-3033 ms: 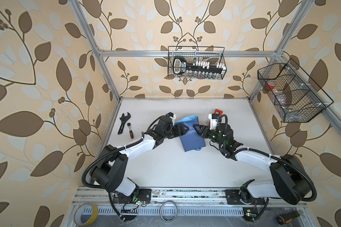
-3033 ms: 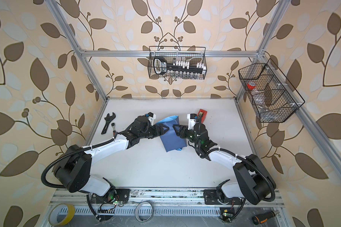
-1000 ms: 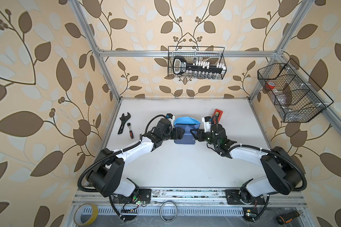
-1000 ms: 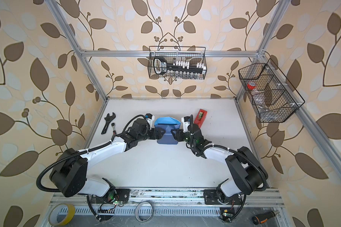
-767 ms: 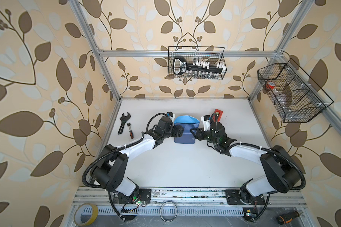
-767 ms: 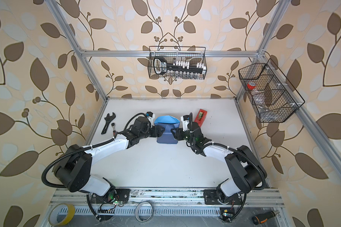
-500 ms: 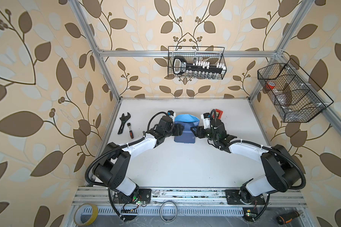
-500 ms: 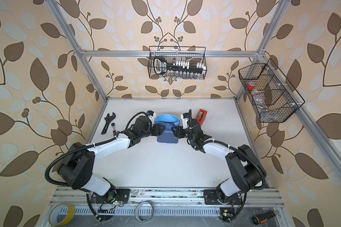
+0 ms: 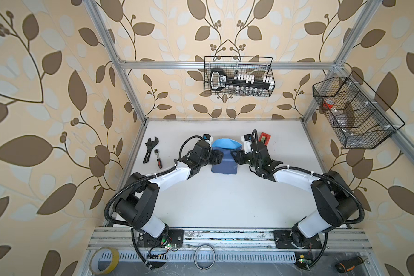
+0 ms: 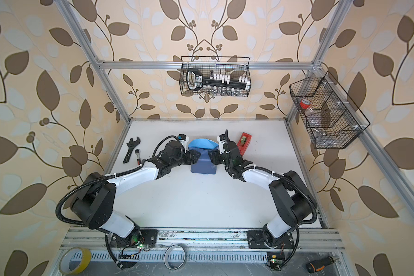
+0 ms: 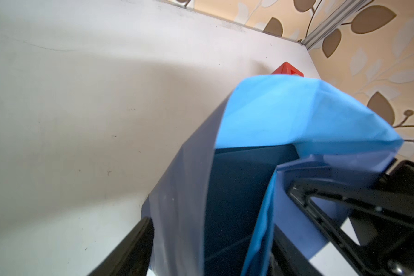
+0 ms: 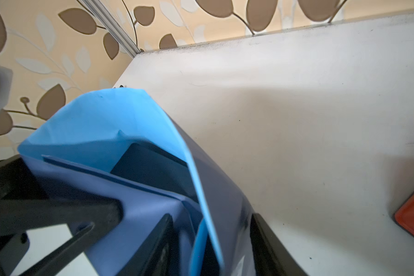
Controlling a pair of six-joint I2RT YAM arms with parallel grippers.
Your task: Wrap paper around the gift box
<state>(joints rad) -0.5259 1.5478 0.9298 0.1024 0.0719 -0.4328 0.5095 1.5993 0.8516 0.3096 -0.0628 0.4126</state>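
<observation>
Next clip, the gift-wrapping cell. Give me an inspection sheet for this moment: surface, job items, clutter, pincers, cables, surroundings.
Surface: white table, bare in front, faint scuffs.
Job's things: gift box, dark end showing, sits inside the paper; slate face outward, light-blue flap at the far side.
Clutter: red tape dispenser, wrench, ratchet, all apart from the parcel.
Pincers: left pincer and right pincer at opposite ends of the parcel, fingers touching paper; clamping not certain.
Cables: black conduit loops along each arm, away from the parcel.
Surroundings: back wire basket, side wire basket; tape roll and screwdriver beyond the front rail.
</observation>
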